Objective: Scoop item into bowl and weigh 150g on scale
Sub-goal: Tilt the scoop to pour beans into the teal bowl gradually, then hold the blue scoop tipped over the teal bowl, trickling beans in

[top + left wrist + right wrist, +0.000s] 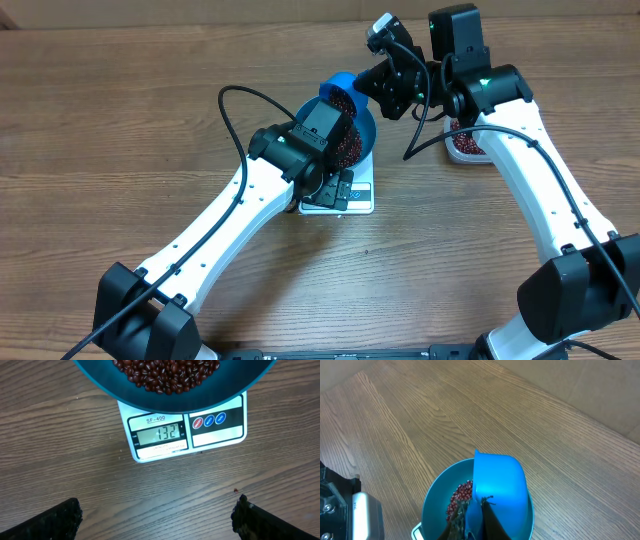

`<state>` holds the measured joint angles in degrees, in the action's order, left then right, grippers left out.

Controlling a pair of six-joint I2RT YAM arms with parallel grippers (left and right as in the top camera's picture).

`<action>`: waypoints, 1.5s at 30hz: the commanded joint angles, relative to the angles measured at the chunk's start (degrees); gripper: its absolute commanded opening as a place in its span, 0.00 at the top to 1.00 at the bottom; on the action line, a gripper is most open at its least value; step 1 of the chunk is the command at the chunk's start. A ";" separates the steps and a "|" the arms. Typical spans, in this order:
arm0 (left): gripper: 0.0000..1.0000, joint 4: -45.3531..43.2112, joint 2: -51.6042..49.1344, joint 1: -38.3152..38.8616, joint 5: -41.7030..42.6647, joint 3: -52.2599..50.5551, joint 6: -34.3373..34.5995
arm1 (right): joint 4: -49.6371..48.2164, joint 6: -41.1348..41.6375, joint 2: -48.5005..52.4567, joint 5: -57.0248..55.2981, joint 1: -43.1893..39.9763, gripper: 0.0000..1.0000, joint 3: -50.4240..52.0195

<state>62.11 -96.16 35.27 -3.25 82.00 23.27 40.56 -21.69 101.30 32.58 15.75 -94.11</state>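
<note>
My right claw (pixel 474 508) pinched the small blue plastic scoop (pixel 500 485); I needed slow tips. My left claw (pixel 157 510) gaped, empty.

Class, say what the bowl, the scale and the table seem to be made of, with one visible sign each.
Bowl: probably plastic, smooth even blue with a soft sheen.
Scale: likely white plastic, with a glossy moulded casing.
Table: wood or wood-look laminate, matte, with visible grain lines.
</note>
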 commanded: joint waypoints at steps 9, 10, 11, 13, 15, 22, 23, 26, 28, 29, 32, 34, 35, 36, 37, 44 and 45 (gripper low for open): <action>0.00 -0.04 -0.11 0.37 0.22 -0.31 0.33 | -0.07 -0.90 -2.08 -0.57 0.07 0.96 -2.01; 0.00 -0.04 -0.11 0.37 0.22 -0.31 0.33 | 0.02 -0.92 -2.08 -0.59 0.04 0.96 -2.01; 0.01 -0.04 -0.11 0.37 0.22 -0.31 0.33 | 0.02 -0.90 -2.08 -0.59 0.04 0.96 -2.01; 0.00 -0.04 -0.11 0.37 0.22 -0.31 0.33 | 0.11 -0.90 -2.08 -0.59 0.04 0.96 -2.01; 0.01 -0.04 -0.11 0.37 0.22 -0.31 0.33 | 0.28 -0.90 -2.08 -0.59 0.04 0.96 -2.01; 0.01 -0.04 -0.11 0.37 0.22 -0.31 0.33 | 0.02 -0.87 -2.08 -5.60 0.04 0.96 -1.97; 0.00 -0.04 -0.11 0.37 0.22 -0.31 0.33 | 0.33 -0.90 -2.08 -5.81 0.04 0.96 -1.97; 0.01 -0.04 -0.11 0.37 0.22 -0.31 0.33 | 1.73 -1.84 -2.08 -2.08 0.07 0.96 -1.97; 0.00 -0.04 -0.11 0.37 0.22 -0.31 0.33 | 3.34 -4.57 -2.08 -1.49 0.04 0.96 -1.97; 0.00 -0.04 -0.11 0.37 0.22 -0.31 0.33 | 3.21 -4.15 -2.08 -2.03 0.04 0.96 -1.97; 0.00 -0.04 -0.11 0.37 0.22 -0.31 0.33 | 2.64 -3.91 -2.08 0.04 0.11 0.96 -1.97; 0.00 -0.04 -0.11 0.37 0.22 -0.31 0.33 | 2.60 -2.64 -2.08 -2.08 0.09 0.96 -1.97; 0.00 -0.04 -0.11 0.37 0.22 -0.31 0.33 | 2.03 -1.51 -2.08 -1.22 0.11 0.96 -1.97; 0.00 -0.04 -0.11 0.37 0.22 -0.31 0.33 | 1.75 -1.51 -2.08 -0.17 0.11 0.96 -1.97; 0.01 -0.04 -0.11 0.37 0.22 -0.31 0.33 | 1.36 -1.51 -2.08 0.72 0.42 0.96 -1.97; 0.01 -0.04 -0.11 0.37 0.22 -0.31 0.33 | -0.37 2.21 -2.08 -1.44 0.70 0.96 -1.97; 0.00 -0.04 -0.11 0.37 0.22 -0.31 0.33 | -0.42 2.21 -2.08 -1.46 0.70 0.96 -1.97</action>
<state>62.11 -96.16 35.27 -3.25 82.00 23.27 40.86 -20.95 101.30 31.07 16.19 -94.11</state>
